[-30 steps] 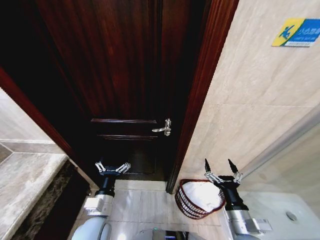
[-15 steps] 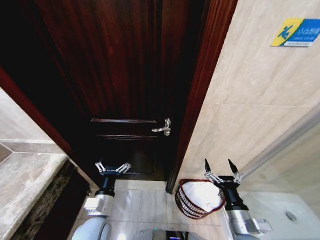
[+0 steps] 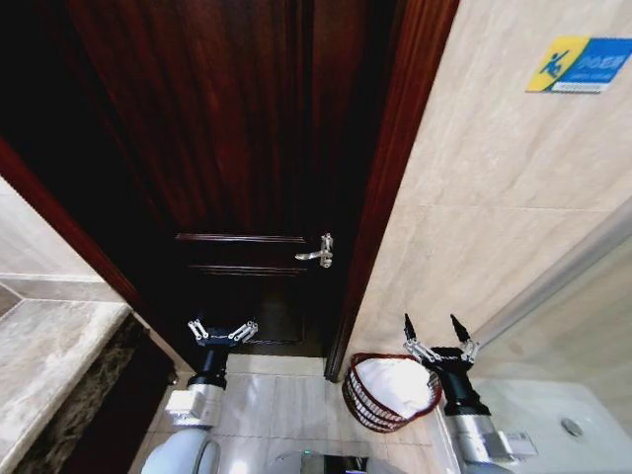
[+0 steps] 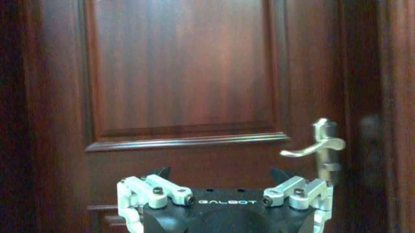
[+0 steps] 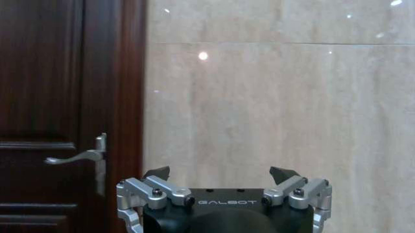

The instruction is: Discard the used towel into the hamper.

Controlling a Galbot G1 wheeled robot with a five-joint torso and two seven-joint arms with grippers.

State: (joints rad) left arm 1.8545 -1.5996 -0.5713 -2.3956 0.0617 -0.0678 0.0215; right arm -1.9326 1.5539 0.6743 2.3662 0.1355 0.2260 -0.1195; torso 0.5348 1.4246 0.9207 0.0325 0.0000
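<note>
We judge the drop done: the white towel [image 3: 393, 380] lies inside the hamper [image 3: 363, 405] on the floor beside the door frame [image 3: 380, 212]. Nothing calls for another grasp. Our right gripper [image 3: 440, 341] faces the wall, fingers spread and empty; our left gripper [image 3: 222, 331] waits before the door [image 3: 247, 178], also spread and empty.

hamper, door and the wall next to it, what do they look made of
Hamper: dark reddish open weave, probably wicker or rattan. Door: dark glossy wood, going by its grain and raised panels. Wall: polished beige stone or tile, with seams and glare spots.
</note>
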